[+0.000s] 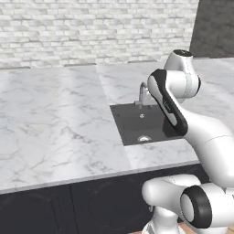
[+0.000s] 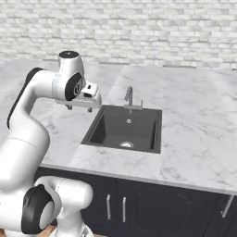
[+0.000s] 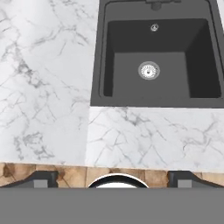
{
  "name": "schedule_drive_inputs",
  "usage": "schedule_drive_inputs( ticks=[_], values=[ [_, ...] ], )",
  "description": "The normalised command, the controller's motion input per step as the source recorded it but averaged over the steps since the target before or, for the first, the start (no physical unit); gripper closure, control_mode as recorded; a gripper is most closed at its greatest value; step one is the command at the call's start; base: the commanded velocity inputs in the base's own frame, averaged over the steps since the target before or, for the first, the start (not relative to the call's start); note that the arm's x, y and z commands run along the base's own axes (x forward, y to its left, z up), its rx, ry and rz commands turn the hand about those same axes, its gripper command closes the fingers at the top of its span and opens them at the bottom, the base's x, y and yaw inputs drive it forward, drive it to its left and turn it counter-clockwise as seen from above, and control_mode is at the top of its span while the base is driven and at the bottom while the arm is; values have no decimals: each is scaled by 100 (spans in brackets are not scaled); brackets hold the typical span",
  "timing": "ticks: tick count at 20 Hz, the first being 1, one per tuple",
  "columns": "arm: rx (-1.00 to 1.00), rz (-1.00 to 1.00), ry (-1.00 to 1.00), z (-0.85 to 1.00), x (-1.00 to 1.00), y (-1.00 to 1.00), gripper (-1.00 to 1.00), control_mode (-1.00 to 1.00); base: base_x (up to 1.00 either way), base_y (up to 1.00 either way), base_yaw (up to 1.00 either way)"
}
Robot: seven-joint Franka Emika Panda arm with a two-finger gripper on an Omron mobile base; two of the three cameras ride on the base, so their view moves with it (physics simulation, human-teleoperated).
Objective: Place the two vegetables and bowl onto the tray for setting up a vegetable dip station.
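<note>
While the gripper (image 2: pixel 83 107) hangs wide open, holding nothing, above the counter, expect both vegetables light, stiff, round: pinch them mid-length.

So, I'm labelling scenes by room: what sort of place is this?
A kitchen, rendered: a black square sink with a grey faucet set in a white marble counter, dark cabinets below.

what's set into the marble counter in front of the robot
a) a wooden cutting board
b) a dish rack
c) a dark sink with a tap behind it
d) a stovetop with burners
c: a dark sink with a round drain is sunk into the marble counter, and a tap stands at its back edge.
</note>
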Motion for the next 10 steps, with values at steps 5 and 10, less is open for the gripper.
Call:
schedule_drive_inputs(
  ticks=[5, 10],
  values=[
    [0, 0, 0, 0, 0, 0, -100, 100, 0, 71, 0],
    [0, 0, 0, 0, 0, 0, -100, 100, 0, 72, 0]
  ],
)
